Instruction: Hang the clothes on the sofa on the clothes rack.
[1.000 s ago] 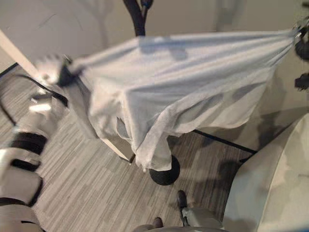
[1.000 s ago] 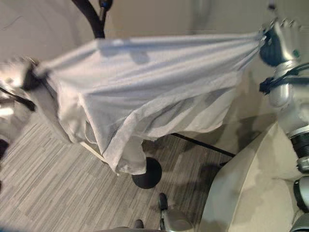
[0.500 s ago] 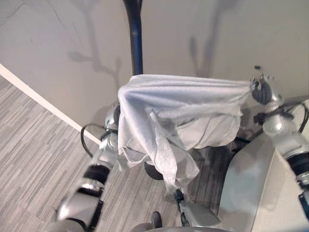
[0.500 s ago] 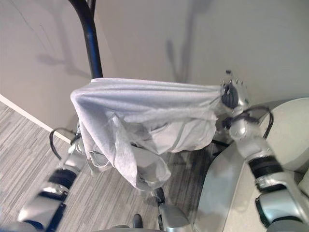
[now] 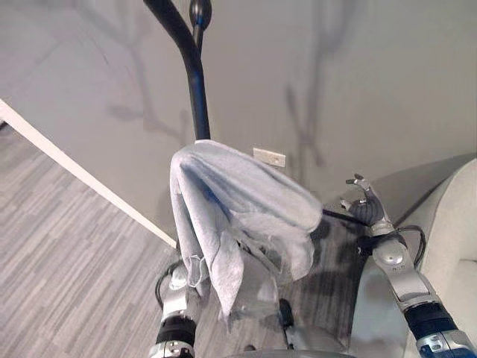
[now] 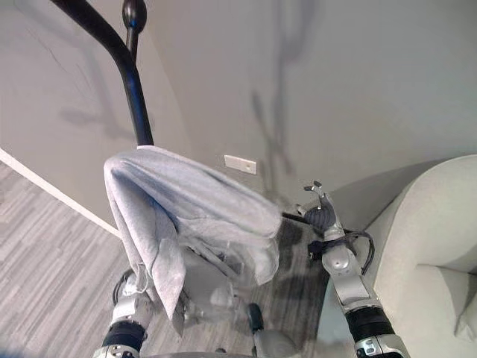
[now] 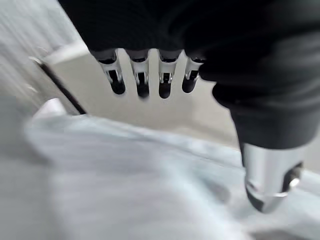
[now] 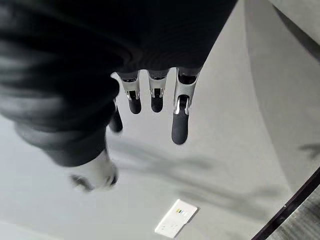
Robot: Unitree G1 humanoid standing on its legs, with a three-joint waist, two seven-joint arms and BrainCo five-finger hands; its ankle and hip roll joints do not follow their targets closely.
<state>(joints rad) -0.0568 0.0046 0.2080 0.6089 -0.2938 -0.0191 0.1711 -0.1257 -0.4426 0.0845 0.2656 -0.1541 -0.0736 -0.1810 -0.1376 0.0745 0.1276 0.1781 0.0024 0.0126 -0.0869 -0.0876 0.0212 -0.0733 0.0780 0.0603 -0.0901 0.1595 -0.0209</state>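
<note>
Beside the sofa's arm, raised toward the wall: right robot hand, fingers straight and spread, holding nothing; its wrist view looks past them to bare wall and a wall plate. Judged free of the cloth, so the garment's far end is no longer carried by this side.

Below the hanging cloth, at the floor side of the rack: left robot hand. Its wrist view shows fingers extended in a row above the fabric, thumb apart and low against it; not curled round anything visible. Judged as steadying or just clear of the cloth rather than pinching it; contact cannot be told for certain.

Item: garment, pale grey-white, thin, soft. Draped in a bunched fold beside the pole of the clothes rack, high edge level with the pole, loose tail hanging toward the grey plank floor. Whether a peg bears it is hidden by the folds. Judged: hanging nearly done, but the weight looks lopsided, so slipping is possible.

Adjacent: sofa, light upholstery, at the right, no clothing visible on the part shown.
</note>
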